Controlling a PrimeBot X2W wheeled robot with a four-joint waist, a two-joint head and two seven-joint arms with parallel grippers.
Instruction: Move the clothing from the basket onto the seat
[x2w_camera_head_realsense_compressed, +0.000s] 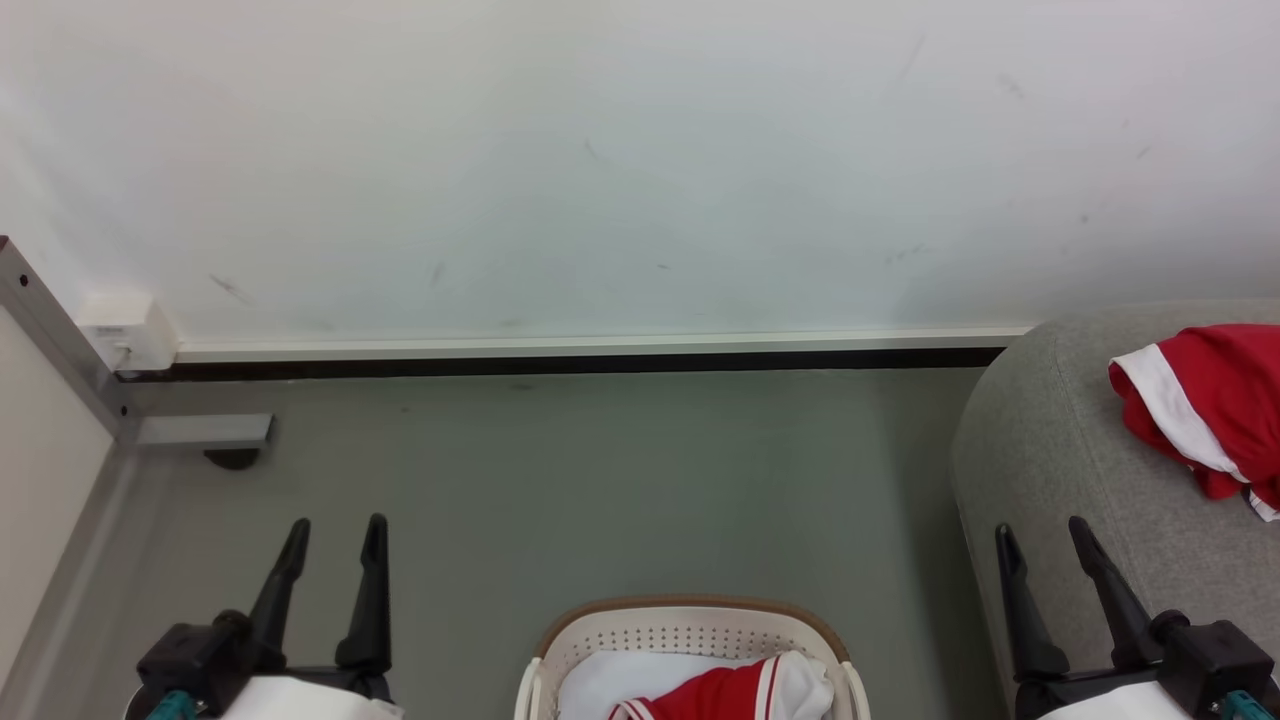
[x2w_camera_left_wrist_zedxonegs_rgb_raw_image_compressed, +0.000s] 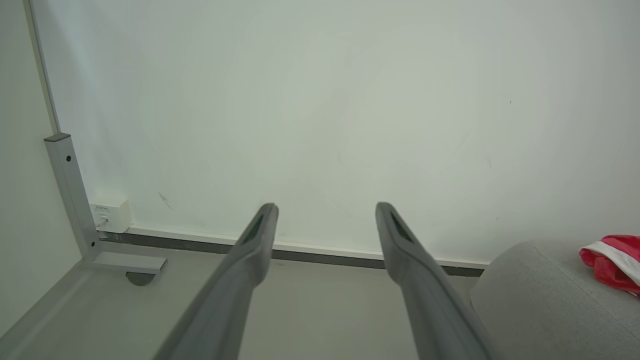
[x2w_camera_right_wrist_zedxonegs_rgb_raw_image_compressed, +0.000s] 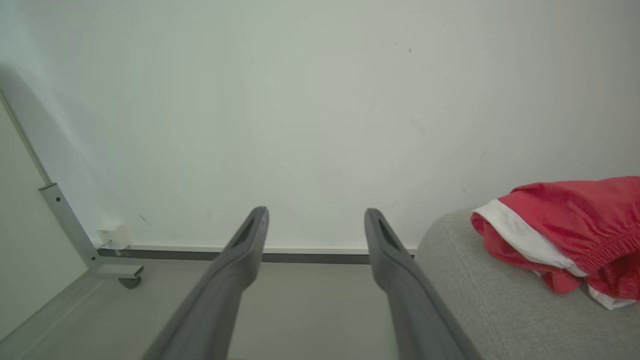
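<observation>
Head view: basket (x2w_camera_head_realsense_compressed: 690, 625) at 6 o'clock holds red clothing (x2w_camera_head_realsense_compressed: 715, 695) against a white cloth (x2w_camera_head_realsense_compressed: 620, 675). Seat (x2w_camera_head_realsense_compressed: 1060, 450) fills 4 o'clock, with another red piece (x2w_camera_head_realsense_compressed: 1210, 400) lying on it at 3 o'clock. Left gripper (x2w_camera_head_realsense_compressed: 335, 535) at 7 o'clock and right gripper (x2w_camera_head_realsense_compressed: 1045, 535) at 5 o'clock both stand spread and empty.

Left wrist view: left gripper (x2w_camera_left_wrist_zedxonegs_rgb_raw_image_compressed: 326, 207) gapes over the floor (x2w_camera_left_wrist_zedxonegs_rgb_raw_image_compressed: 325, 310); seat (x2w_camera_left_wrist_zedxonegs_rgb_raw_image_compressed: 540, 300) at 4 o'clock carries the red piece (x2w_camera_left_wrist_zedxonegs_rgb_raw_image_compressed: 612, 260).

Right wrist view: right gripper (x2w_camera_right_wrist_zedxonegs_rgb_raw_image_compressed: 316, 212) is spread, holding nothing; the red piece (x2w_camera_right_wrist_zedxonegs_rgb_raw_image_compressed: 575, 225) rests on the seat (x2w_camera_right_wrist_zedxonegs_rgb_raw_image_compressed: 500, 300) at 3 o'clock.
</observation>
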